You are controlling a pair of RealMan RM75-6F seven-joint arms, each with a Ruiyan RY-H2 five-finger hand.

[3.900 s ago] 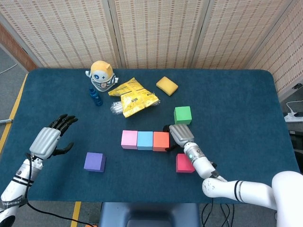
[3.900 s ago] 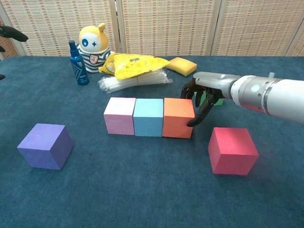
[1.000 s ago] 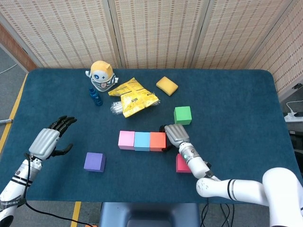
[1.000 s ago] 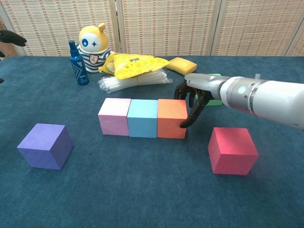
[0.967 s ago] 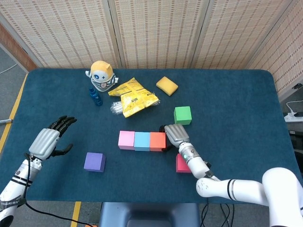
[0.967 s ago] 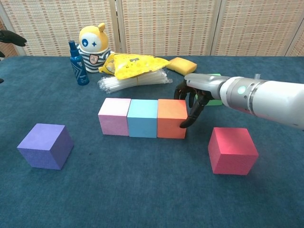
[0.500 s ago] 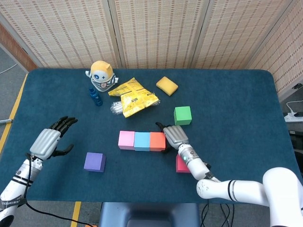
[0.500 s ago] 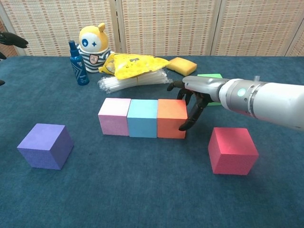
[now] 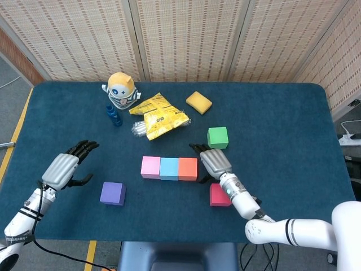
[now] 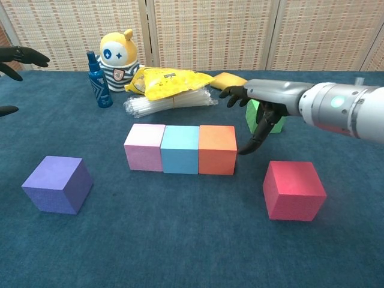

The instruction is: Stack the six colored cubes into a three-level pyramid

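Currently, three cubes sit in a row at mid-desk, faces touching: pink cube (image 9: 150, 167) on the left, light-blue cube (image 9: 169, 168) in the middle, orange cube (image 9: 188, 169) on the right. No cube is stacked on another.

Right hand (image 9: 215, 162) is just right of the orange cube, between it and the green cube (image 9: 218, 137). Its fingers (image 10: 257, 139) are spread and hold nothing; in the chest view one fingertip points down near the orange cube's right face, with a small gap showing.

Red cube (image 10: 293, 189) lies near and to the right of the row, apart from it. Purple cube (image 10: 57, 183) lies near and left, well apart from the row. Green cube is beyond the row and a little to the right, partly hidden behind the right hand in the chest view.

Left hand (image 9: 66, 167) is raised over the left side of the desk (image 9: 282, 113), fingers apart and empty, far-left of the purple cube.

At the far side: robot toy (image 9: 121, 89), blue bottle (image 10: 96, 80) just beside it, yellow snack bag (image 9: 159, 117) lying over a clear packet of straws (image 10: 165, 101), and a yellow sponge (image 9: 198, 102). Contents of the bag cannot be told.
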